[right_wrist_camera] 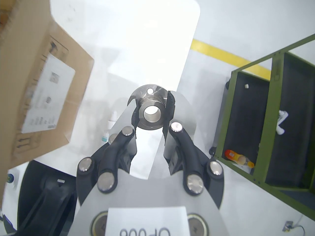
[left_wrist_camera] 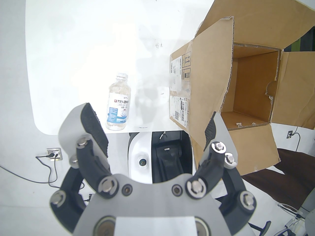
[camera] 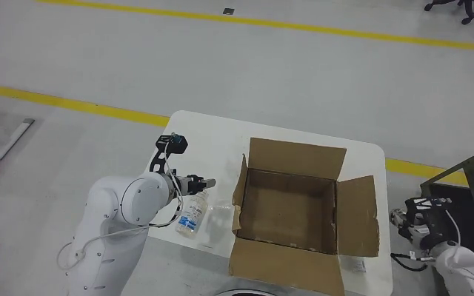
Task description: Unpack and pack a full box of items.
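An open cardboard box (camera: 292,211) stands on the white table (camera: 207,140), flaps spread, with bare cardboard showing inside (left_wrist_camera: 248,89). A clear bottle with a blue-and-white label (camera: 192,214) lies on the table just left of the box, near the front edge (left_wrist_camera: 118,103). My left gripper (left_wrist_camera: 152,126) hangs open above the table's front edge, close to the bottle (camera: 196,182), holding nothing. Off the table's right edge, my right gripper (right_wrist_camera: 152,114) is shut on a round metal flanged part (right_wrist_camera: 150,110), beside the box's right flap (camera: 404,220).
A green-framed rack with black bins (right_wrist_camera: 270,124) stands right of the table, with an orange bottle (right_wrist_camera: 236,157) in a lower bin. The table surface behind and left of the box is bare white. Yellow floor lines (camera: 81,106) run behind the table.
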Robot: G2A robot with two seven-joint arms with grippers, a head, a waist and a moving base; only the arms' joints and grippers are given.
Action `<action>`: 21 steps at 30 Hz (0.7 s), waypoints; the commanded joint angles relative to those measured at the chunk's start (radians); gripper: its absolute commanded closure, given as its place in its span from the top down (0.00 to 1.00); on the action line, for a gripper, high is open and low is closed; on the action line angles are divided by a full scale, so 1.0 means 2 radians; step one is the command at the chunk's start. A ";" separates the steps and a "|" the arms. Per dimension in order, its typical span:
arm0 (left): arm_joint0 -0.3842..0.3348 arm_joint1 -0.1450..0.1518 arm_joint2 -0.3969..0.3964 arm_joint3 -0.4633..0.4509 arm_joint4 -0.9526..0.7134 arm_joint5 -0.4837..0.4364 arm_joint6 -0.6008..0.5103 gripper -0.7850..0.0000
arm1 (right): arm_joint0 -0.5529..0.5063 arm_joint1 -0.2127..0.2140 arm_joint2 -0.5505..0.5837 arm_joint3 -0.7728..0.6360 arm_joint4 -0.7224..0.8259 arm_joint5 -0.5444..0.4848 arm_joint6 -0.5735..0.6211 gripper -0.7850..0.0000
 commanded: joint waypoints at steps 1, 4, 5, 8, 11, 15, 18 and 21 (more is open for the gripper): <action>0.000 0.000 0.000 0.000 0.000 0.000 0.000 1.00 | -0.002 0.000 -0.010 0.015 -0.008 -0.001 0.004 0.00; 0.000 0.000 0.000 0.000 0.000 0.000 0.000 1.00 | -0.001 0.000 -0.028 0.045 -0.029 0.002 0.000 0.00; 0.000 0.000 0.000 0.000 0.000 0.000 0.000 1.00 | 0.000 0.000 -0.035 0.056 -0.031 0.002 -0.002 0.00; 0.000 0.000 0.000 0.000 0.000 0.000 0.000 1.00 | 0.010 0.001 -0.053 0.083 -0.047 0.003 -0.002 0.00; 0.000 0.000 0.000 0.000 0.000 0.000 0.000 1.00 | 0.022 0.002 -0.068 0.106 -0.051 -0.005 0.002 0.00; 0.000 0.000 0.000 0.000 0.000 0.000 0.000 1.00 | 0.036 0.004 -0.082 0.128 -0.060 -0.012 0.008 0.00; 0.000 0.000 0.000 0.000 0.000 0.000 0.000 1.00 | 0.042 0.005 -0.087 0.137 -0.061 -0.017 0.014 0.00; 0.000 0.000 0.000 0.000 0.000 0.000 0.000 1.00 | 0.045 0.006 -0.089 0.140 -0.059 -0.024 0.020 0.00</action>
